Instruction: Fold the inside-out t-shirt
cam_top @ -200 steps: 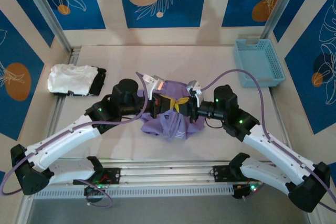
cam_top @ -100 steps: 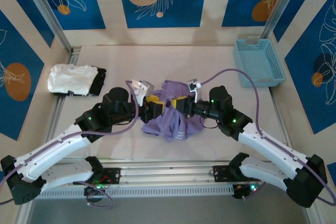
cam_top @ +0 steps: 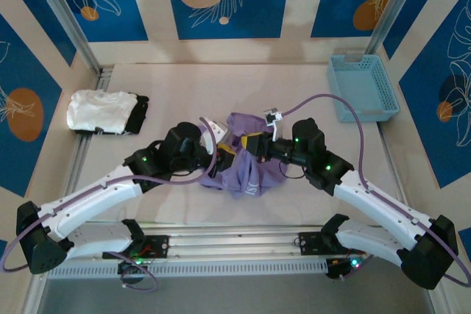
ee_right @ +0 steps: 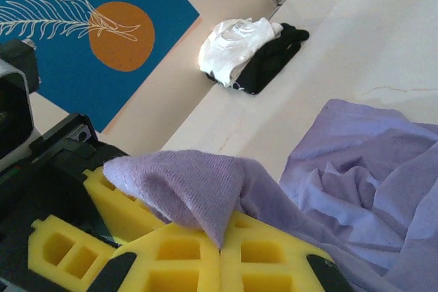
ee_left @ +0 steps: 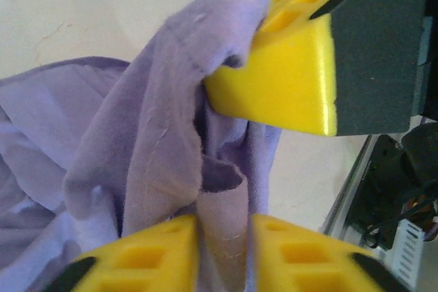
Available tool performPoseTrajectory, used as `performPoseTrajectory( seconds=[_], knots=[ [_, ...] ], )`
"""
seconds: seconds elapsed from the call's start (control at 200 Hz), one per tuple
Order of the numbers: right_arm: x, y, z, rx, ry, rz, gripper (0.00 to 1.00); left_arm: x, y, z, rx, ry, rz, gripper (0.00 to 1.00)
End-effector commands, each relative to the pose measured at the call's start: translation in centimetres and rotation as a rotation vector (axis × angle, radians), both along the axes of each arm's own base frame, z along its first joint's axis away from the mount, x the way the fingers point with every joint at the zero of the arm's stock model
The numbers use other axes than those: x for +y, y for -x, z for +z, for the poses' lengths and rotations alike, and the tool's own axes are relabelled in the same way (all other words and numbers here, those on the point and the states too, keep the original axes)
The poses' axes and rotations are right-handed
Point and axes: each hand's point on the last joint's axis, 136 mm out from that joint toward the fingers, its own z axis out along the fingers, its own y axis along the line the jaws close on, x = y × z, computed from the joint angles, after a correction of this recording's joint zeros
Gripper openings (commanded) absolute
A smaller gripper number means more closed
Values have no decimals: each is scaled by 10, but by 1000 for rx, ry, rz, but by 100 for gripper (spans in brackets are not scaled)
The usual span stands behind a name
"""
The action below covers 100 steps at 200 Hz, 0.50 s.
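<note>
Currently finds the t-shirt (cam_top: 249,174) heaped at centre of the table (cam_top: 184,86), between the arms. Notes left claw (ee_left: 224,237) closing on a fabric fold, right claw (ee_right: 220,251) pinching an edge just beside it. Judges cloth light, limp, unbreakable; advises holding hems or shoulder seams.

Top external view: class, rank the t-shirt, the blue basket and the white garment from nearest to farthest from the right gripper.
1. t-shirt: pinched in the right gripper, at the centre.
2. basket: back right.
3. white garment: far left side.
</note>
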Motion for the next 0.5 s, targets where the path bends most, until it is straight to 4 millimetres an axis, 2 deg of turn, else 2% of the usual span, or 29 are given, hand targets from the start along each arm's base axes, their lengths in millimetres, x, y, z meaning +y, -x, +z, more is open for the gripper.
performPoseTrajectory(
  seconds=[0.0,0.055,0.17,0.315,0.39,0.495],
  knots=[
    [-3,-1,13,-27,-6,-20,0,-12,-1,33,-77,85,-29,10],
    [-6,-2,12,-30,4,-36,0,-12,0,37,-94,106,-41,0],
    [-24,-10,10,-23,29,-115,0,-5,11,49,-161,159,-80,0],
    [-48,-21,8,21,-2,-191,0,17,33,73,-334,283,-128,0],
    [-47,-20,8,24,-24,-174,0,28,39,85,-426,353,-121,0],
    [-39,-14,13,-6,-74,-114,0,31,44,89,-500,386,-137,0]
  ],
)
